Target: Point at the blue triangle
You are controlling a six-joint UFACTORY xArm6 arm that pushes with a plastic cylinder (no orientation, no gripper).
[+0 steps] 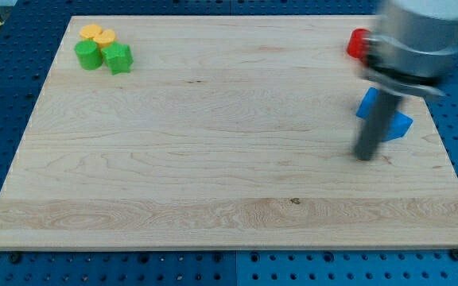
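Observation:
A blue block point(399, 124), partly hidden by the rod, lies near the board's right edge; its shape looks angular, perhaps two blue pieces, one showing beside the rod point(366, 103). My tip point(365, 156) is moving fast just over the board just to the lower left of the blue block, close to it or touching. The arm's grey body point(413, 36) is blurred above it.
A red block point(358, 43) sits at the view's top right, partly behind the arm. At the top left lie two yellow blocks point(98, 35), a green cylinder point(88, 55) and a green star-like block point(118, 57). The wooden board point(213, 159) lies on a blue perforated table.

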